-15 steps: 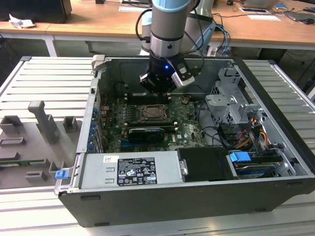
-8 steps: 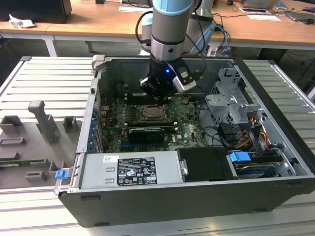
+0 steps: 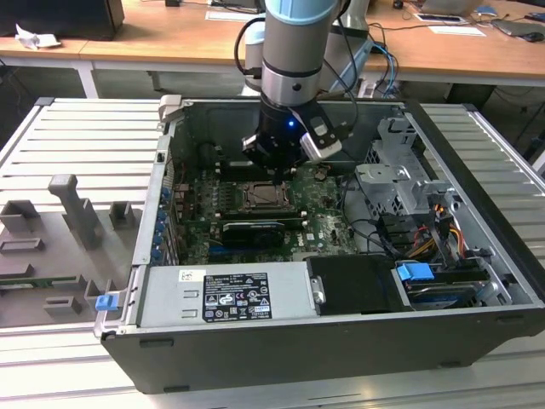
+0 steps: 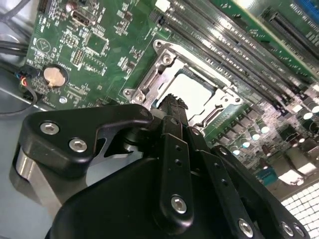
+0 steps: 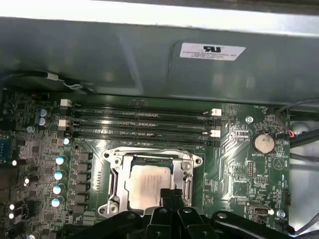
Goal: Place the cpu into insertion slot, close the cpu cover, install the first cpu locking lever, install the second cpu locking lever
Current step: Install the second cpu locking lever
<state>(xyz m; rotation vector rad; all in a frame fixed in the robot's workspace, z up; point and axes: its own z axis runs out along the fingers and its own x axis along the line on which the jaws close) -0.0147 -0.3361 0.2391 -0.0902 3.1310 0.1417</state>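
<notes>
The cpu [image 5: 148, 183] lies flat in its socket on the green motherboard, its pale metal top showing; it also shows in the second wrist view [image 4: 193, 90] and the exterior view [image 3: 265, 198]. The silvery cpu cover [image 5: 116, 172] is down over it, framing the chip [image 4: 158, 74]. My gripper [image 5: 172, 194] hangs just above the socket's edge, fingers pressed together with nothing between them [image 4: 172, 101]. In the exterior view the gripper [image 3: 274, 162] sits low inside the open computer case, right behind the socket. I cannot tell whether the locking levers are latched.
Black memory slots [image 5: 139, 119] run beside the socket, near the grey case wall [image 5: 149, 59]. A coin battery [image 5: 262, 144] sits on the board. A power supply [image 3: 230, 294] fills the case front, a drive cage [image 3: 396, 183] and cables the exterior view's right. Grey fixtures [image 3: 77, 209] stand outside, left.
</notes>
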